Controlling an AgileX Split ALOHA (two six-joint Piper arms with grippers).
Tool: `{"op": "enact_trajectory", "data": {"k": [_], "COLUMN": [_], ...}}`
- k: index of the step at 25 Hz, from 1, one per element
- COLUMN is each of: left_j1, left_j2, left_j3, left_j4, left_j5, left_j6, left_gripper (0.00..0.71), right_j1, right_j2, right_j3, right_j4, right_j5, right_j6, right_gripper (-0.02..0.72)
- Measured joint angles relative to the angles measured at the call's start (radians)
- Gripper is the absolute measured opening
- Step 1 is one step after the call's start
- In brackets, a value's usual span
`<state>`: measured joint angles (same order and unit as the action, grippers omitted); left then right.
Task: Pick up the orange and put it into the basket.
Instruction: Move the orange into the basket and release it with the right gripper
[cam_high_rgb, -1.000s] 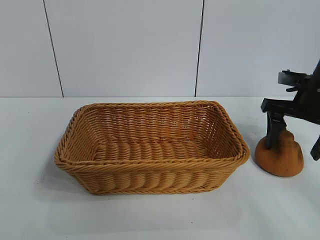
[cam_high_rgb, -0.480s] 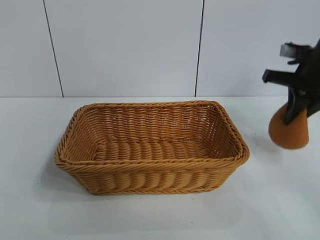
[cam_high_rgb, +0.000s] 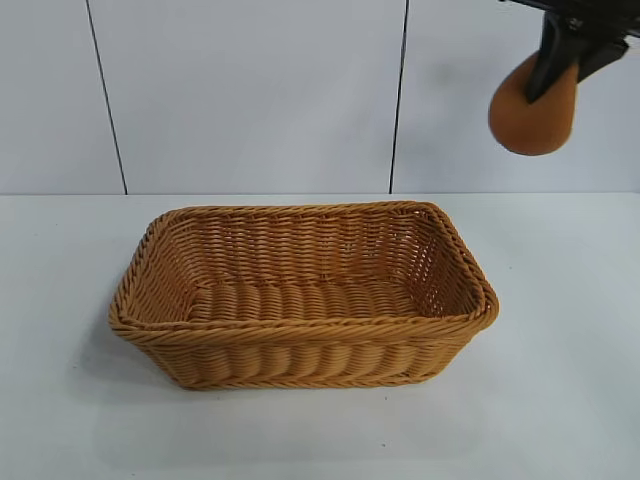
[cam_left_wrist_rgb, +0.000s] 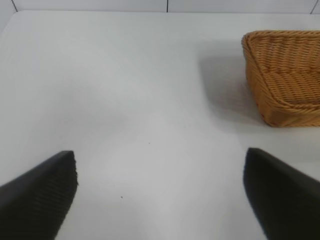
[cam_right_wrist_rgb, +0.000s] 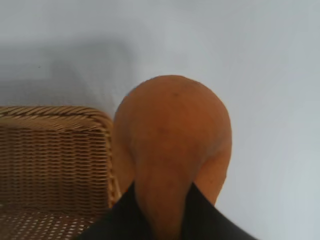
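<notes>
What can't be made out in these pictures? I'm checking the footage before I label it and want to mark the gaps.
- Right gripper, exterior view: mostly cut off by the top edge; only the dark jaws pinching the orange show.
- Narrow end of the orange, right wrist view: hidden between the jaws.
- Basket, left wrist view: cut off by the picture's edge.
- Left gripper: absent from the exterior view; only its open jaw tips show in its own wrist view.

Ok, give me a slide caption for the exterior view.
Right gripper holds the orange high above the table, beside the empty basket.
</notes>
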<state>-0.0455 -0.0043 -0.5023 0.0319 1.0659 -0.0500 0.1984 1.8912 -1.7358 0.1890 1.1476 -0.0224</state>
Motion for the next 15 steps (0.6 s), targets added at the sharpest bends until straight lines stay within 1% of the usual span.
{"op": "enact_trajectory", "data": {"k": [4,7,9,11,15], "left_j1": [0.0,0.0,0.0,0.0,0.0], "left_j2": [0.0,0.0,0.0,0.0,0.0], "left_j3": [0.0,0.0,0.0,0.0,0.0], "left_j4": [0.0,0.0,0.0,0.0,0.0], "left_j5": [0.0,0.0,0.0,0.0,0.0], "left_j6": [0.0,0.0,0.0,0.0,0.0], "left_gripper": [0.644,0.644,0.644,0.644,0.644], "right_j1": [0.148,0.257,0.311,0.349,0.396], "right_j2": [0.005,0.007,0.016,0.038,0.12], "right_j3": [0.0,0.0,0.0,-0.001,-0.002], "right_j4": [0.002,0.0,-0.002,-0.007,-0.018], "right_j5": [-0.013,-0.054,-0.076,-0.087,-0.103], "right_j6": [0.022,0.044,0.062,0.077,0.081], "right_gripper": [0.033,0.033,0.033,0.033,0.033]}}
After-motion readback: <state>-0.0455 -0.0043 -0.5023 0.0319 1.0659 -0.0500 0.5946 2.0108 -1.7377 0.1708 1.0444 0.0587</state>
